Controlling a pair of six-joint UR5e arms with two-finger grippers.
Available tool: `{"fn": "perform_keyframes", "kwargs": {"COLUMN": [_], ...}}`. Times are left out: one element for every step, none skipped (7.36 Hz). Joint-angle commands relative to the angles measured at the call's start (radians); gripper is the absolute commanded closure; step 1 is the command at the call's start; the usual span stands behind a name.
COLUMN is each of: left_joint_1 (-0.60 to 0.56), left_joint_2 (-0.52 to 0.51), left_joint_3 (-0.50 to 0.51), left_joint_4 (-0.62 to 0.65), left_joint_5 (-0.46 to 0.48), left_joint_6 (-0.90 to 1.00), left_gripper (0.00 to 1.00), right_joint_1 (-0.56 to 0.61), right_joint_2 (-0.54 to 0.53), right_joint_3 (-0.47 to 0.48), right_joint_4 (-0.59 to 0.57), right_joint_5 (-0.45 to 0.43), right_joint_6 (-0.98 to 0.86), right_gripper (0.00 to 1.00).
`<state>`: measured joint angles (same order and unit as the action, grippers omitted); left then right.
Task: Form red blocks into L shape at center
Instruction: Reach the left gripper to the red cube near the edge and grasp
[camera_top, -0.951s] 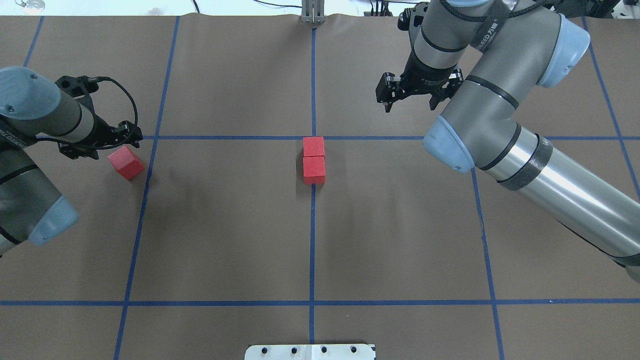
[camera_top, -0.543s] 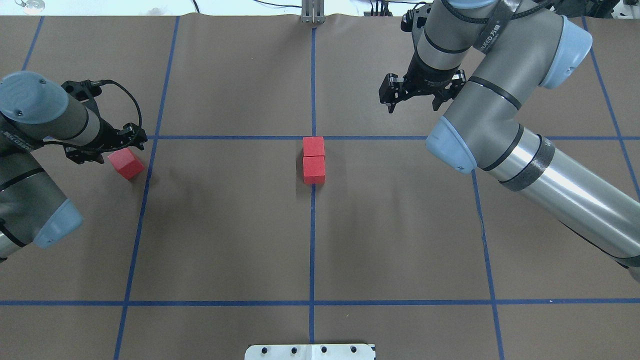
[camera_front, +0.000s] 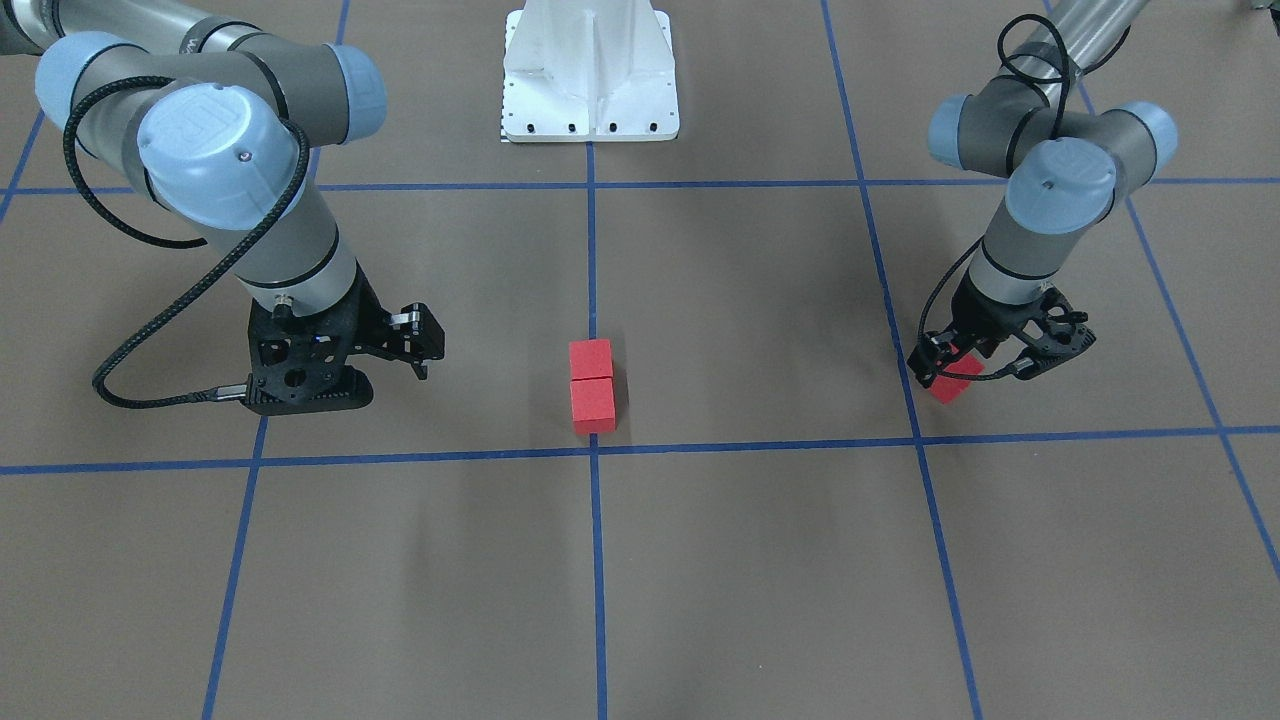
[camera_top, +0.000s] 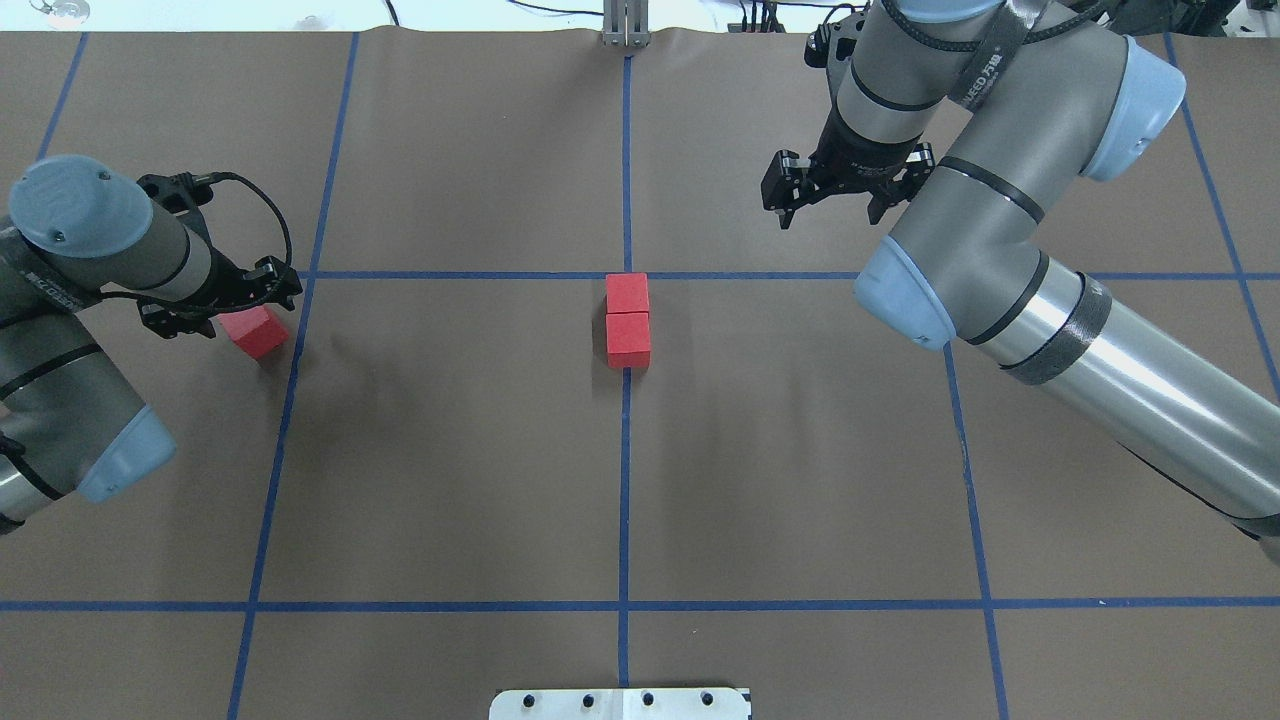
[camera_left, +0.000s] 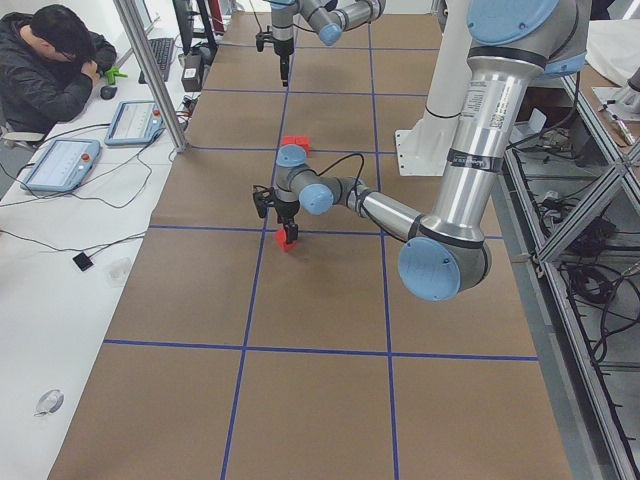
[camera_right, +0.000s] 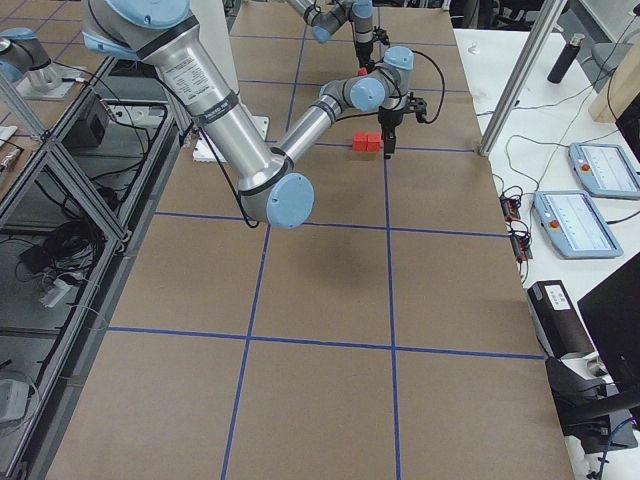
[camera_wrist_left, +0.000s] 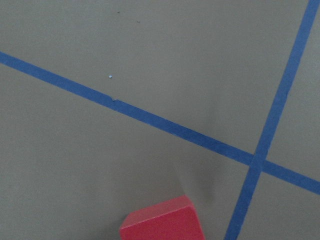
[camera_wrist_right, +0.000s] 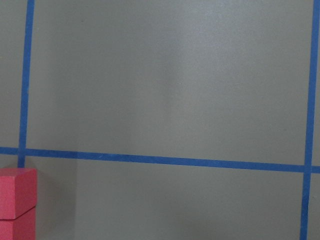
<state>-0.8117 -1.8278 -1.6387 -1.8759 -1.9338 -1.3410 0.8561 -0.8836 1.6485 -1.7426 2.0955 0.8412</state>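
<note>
Cube (camera_top: 255, 332) at left: light, rigid, matte; pinch opp flat faces. Left gripper (camera_front: 970, 368) spread over it, not gripping; right gripper (camera_top: 828, 212) spread, empty.

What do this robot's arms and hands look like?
The left arm and right arm are grey and silver tubes with light-blue joint caps. The left hand and right hand are black, two-fingered, each with a black cable looping past the wrist.

Pretty clearly a robotics lab: brown table cover (camera_top: 450, 450) gridded with blue tape (camera_top: 624, 480), aluminium framing (camera_left: 157, 85), cable tangles (camera_right: 55, 245) alongside. At the far left, an operator (camera_left: 45, 65) sits near teach pendants (camera_left: 62, 165).
</note>
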Motion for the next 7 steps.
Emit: {"fn": "perform_keyframes", "kwargs": {"left_joint_1": [0.002,0.002,-0.001,-0.003,-0.004,-0.004,-0.004], "left_joint_2": [-0.016,-0.013,-0.01,-0.001,-0.001,0.002,0.004], "left_joint_3": [0.033,0.033,0.03,0.028,0.022,0.02,0.022], "left_joint_4": [-0.003,-0.003,-0.003,-0.003,-0.003,-0.003,-0.003], "left_joint_5": [-0.001,-0.001,-0.001,0.001,0.001,0.001,0.001], "left_joint_6": [-0.001,-0.001,-0.001,-0.001,-0.003,-0.003,-0.003], "left_gripper": [0.06,0.12,0.14,0.16,0.23,0.27,0.27], "right_joint_1": [0.0,0.0,-0.002,-0.003,-0.005,-0.008,-0.011], "right_joint_2": [-0.001,-0.001,-0.001,-0.001,-0.001,-0.001,-0.001], "right_joint_3": [0.001,0.002,0.001,0.001,0.001,0.001,0.001], "right_joint_4": [0.0,0.0,0.0,0.0,0.0,0.0,0.0], "right_joint_5": [0.001,0.0,0.0,-0.003,-0.005,-0.006,-0.006], "right_joint_6": [-0.001,0.001,0.002,0.002,0.004,0.007,0.01], "right_gripper": [0.01,0.01,0.01,0.01,0.01,0.01,0.01]}}
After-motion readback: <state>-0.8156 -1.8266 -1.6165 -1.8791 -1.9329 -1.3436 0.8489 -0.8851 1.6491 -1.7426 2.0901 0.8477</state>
